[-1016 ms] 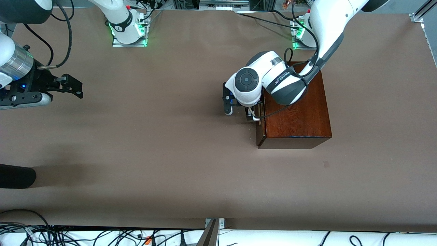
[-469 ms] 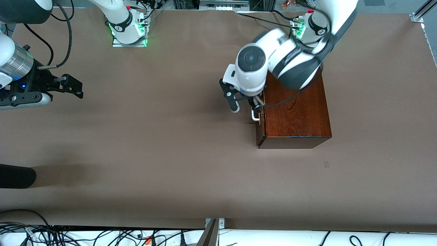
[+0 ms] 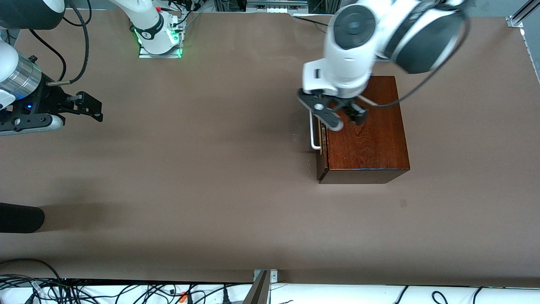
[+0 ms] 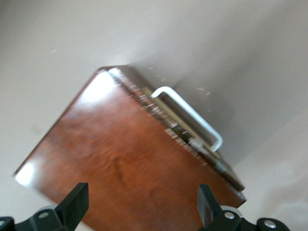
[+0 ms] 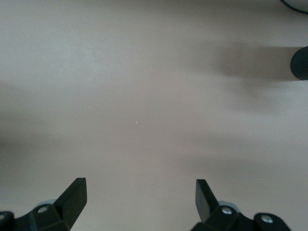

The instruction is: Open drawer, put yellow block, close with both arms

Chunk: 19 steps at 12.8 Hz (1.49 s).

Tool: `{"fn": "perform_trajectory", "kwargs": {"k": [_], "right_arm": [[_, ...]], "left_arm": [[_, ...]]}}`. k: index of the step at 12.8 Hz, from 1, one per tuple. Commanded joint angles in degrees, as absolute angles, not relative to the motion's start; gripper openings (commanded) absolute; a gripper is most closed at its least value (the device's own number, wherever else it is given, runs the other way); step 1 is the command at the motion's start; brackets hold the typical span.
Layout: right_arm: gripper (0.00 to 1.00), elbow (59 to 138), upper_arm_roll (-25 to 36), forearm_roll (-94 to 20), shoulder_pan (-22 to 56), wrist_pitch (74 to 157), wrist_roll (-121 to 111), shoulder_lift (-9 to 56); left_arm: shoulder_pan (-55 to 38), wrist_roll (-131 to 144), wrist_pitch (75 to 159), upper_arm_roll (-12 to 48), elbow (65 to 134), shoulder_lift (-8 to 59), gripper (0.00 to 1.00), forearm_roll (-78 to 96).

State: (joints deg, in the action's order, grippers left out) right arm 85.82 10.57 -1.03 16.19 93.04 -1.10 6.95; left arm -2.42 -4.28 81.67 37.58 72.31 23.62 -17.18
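The dark reddish-brown wooden box stands toward the left arm's end of the table. Its drawer is pushed in, with only the dark front and the white bar handle showing. The handle also shows in the left wrist view, beside the box top. My left gripper hangs open and empty over the box top near the drawer edge; its black fingers frame the wood. My right gripper waits open and empty over bare table at the right arm's end. The yellow block is out of view.
A black rounded object lies at the right arm's end of the table, nearer the front camera; it also shows in the right wrist view. Cables run below the table's near edge. The right arm's base stands at the table's back edge.
My left gripper has risen from the drawer handle and swung over the box top, leaving the handle uncovered. The right arm has not moved.
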Motion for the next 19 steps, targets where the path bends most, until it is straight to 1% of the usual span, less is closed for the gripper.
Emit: {"fn": "perform_trajectory", "kwargs": {"k": [1, 2, 3, 5, 7, 9, 11, 15, 19], "right_arm": [[1.00, 85.3, 10.7, -2.1, 16.3, 93.1, -0.9, 6.9], [1.00, 85.3, 10.7, -2.1, 16.3, 93.0, -0.9, 6.9], [1.00, 85.3, 10.7, -2.1, 16.3, 93.1, -0.9, 6.9], [1.00, 85.3, 10.7, -2.1, 16.3, 93.1, -0.9, 6.9], [1.00, 85.3, 10.7, -2.1, 16.3, 93.1, -0.9, 6.9], [1.00, 85.3, 10.7, -2.1, 16.3, 93.1, -0.9, 6.9], [1.00, 85.3, 10.7, -2.1, 16.3, 93.3, -0.9, 6.9], [1.00, 85.3, 10.7, -2.1, 16.3, 93.3, -1.0, 6.9], [1.00, 85.3, 10.7, -2.1, 16.3, 93.3, -1.0, 6.9]], "left_arm": [[-3.2, -3.8, 80.1, 29.7, 70.0, 19.2, 1.00, -15.0], [-3.3, -3.8, 80.6, 25.5, 70.2, 16.8, 1.00, -12.2], [-3.7, -3.7, 81.5, 20.8, 72.4, 14.4, 1.00, -7.6], [-3.7, -3.7, 85.5, 12.8, 79.5, 8.0, 1.00, -0.9], [-3.8, -3.6, 88.7, 7.9, 85.8, 3.1, 1.00, 0.0], [-4.1, -3.3, 88.8, 4.5, 89.1, 0.2, 1.00, 0.0], [-4.0, 1.7, 88.9, 2.7, 91.3, -0.7, 1.00, -0.3], [-3.7, 5.0, 88.9, 2.5, 92.5, -1.3, 1.00, -0.8], [-3.6, 5.1, 89.3, 2.5, 96.1, -4.0, 1.00, -0.1]]}}
